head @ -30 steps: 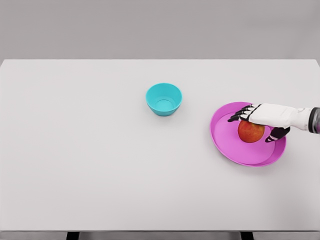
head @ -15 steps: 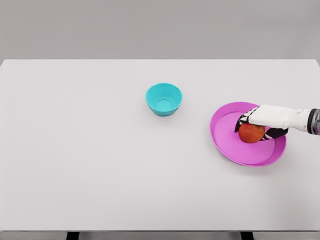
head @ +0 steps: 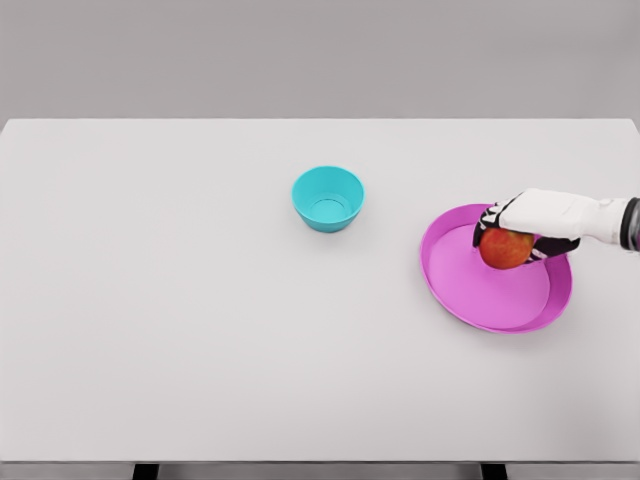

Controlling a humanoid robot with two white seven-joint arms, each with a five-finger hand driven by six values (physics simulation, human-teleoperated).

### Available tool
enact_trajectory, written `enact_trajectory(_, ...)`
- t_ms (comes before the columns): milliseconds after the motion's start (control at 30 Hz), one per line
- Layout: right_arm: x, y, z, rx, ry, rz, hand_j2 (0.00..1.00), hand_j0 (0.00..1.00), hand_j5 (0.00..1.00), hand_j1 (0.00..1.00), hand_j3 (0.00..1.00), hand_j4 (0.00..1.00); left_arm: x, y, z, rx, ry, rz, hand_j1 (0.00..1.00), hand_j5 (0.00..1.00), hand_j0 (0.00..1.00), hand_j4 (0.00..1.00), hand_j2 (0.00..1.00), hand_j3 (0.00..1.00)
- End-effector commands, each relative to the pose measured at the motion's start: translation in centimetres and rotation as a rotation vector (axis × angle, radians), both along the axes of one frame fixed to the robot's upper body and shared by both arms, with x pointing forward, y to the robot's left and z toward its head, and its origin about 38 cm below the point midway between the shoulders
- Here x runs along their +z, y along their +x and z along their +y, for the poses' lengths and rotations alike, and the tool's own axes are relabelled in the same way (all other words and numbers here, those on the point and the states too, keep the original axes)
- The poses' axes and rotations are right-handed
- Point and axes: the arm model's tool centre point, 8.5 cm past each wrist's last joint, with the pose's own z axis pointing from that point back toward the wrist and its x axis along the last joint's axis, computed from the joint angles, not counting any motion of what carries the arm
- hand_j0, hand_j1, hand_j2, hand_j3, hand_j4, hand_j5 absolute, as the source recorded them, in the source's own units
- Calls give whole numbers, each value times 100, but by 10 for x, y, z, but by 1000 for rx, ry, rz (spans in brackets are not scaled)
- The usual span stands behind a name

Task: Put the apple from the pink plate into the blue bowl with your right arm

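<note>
Progress stood at the lift stage, judging by how things lay. Well off to the hand's left, the bowl (head: 328,198) sat upright on the table (head: 160,300) with nothing in it, so the delivery was not yet done. Directly beneath the hand lay the plate (head: 470,290), its floor bare on the left side. The right hand (head: 520,225) had its fingers curled over the apple (head: 505,248), thumb against the side nearer the wrist, gripping it from above. The apple hung just clear of the plate. What remained, by my reading, was the rest of the lift, the carry leftward across the table to the bowl, and the release inside it. No left arm showed.
</note>
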Motion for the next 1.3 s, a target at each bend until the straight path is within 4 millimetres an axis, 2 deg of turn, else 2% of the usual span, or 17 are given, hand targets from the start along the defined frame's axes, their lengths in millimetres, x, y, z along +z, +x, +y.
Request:
enact_trajectory(0,3,1,-2,-8,7,-5,51,51,51,51,51,51,0,0,0,0,0,0,100,100,100,100,100,100)
enact_trajectory(133,20,7,-6,-24,21,-49,51,51,51,51,51,51,0,0,0,0,0,0,100,100,100,100,100,100)
enact_trajectory(467,46,32,46,53,112,-135,52,52,52,52,52,52,0,0,0,0,0,0,100,100,100,100,100,100)
enact_trajectory(767,42,64,74,30,204,-118,52,52,52,52,52,52,0,0,0,0,0,0,100,100,100,100,100,100)
enact_trajectory(933,53,76,89,42,214,-145,52,52,52,52,52,52,0,0,0,0,0,0,100,100,100,100,100,100)
enact_trajectory(1067,53,85,98,37,219,-143,52,52,52,52,52,52,0,0,0,0,0,0,100,100,100,100,100,100)
enact_trajectory(1267,49,98,129,65,215,-120,52,52,52,52,52,52,0,0,0,0,0,0,100,100,100,100,100,100)
